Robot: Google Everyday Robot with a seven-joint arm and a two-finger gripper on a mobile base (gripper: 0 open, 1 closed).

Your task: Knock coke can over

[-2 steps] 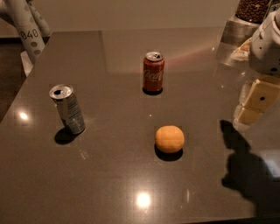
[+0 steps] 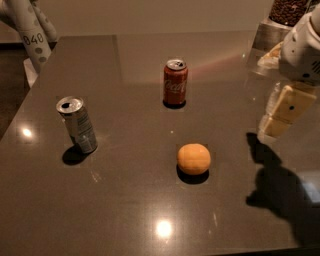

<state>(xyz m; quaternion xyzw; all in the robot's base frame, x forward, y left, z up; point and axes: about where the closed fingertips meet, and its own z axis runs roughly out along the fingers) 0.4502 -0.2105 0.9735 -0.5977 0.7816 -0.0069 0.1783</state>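
The coke can [image 2: 175,83], red with white script and a silver top, stands upright at the middle rear of the dark table [image 2: 125,210]. My gripper [image 2: 281,112], cream-coloured below a white arm housing, hangs above the table at the right edge of the view. It is well to the right of the can and a little nearer to the camera, and it touches nothing. Its shadow falls on the table below it.
A silver-grey can [image 2: 76,124] stands upright at the left. An orange round fruit [image 2: 194,158] lies in front of the coke can. A clear container with dark contents [image 2: 286,15] and packets are at the back right. A white post marked 040 [image 2: 30,35] is at the back left.
My gripper has shifted slightly to the left, toward the can. The cans and the fruit have not moved.
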